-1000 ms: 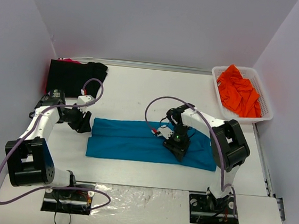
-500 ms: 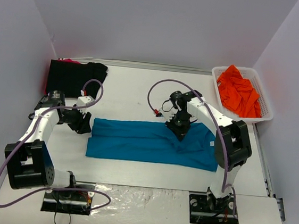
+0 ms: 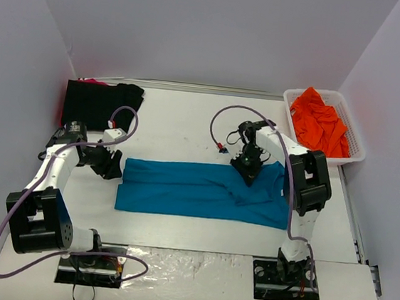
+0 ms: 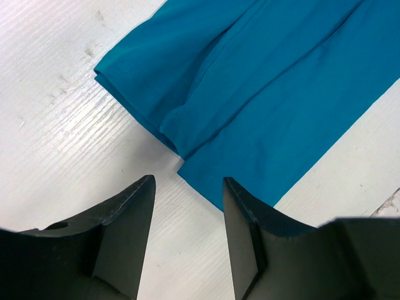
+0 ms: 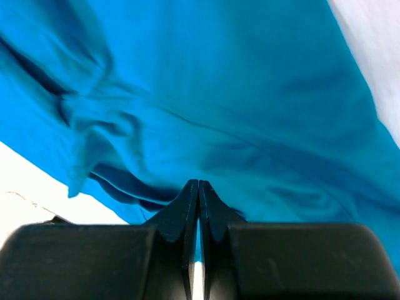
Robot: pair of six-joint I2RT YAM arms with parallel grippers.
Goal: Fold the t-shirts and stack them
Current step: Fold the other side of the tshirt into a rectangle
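teal t-shirt [image 3: 203, 191]: folded into a long strip, flat mid-desk [image 3: 180, 130], running 9 to 3 o'clock.
right gripper [image 5: 198, 187]: jaws shut tight at the strip's 1 o'clock edge; can't tell if cloth is caught.
left gripper [image 4: 187, 181]: jaws apart, empty, just off the 9 o'clock end.
risk: a thin or missed pinch drops the edge on lift; a one-sided pull skews the strip.
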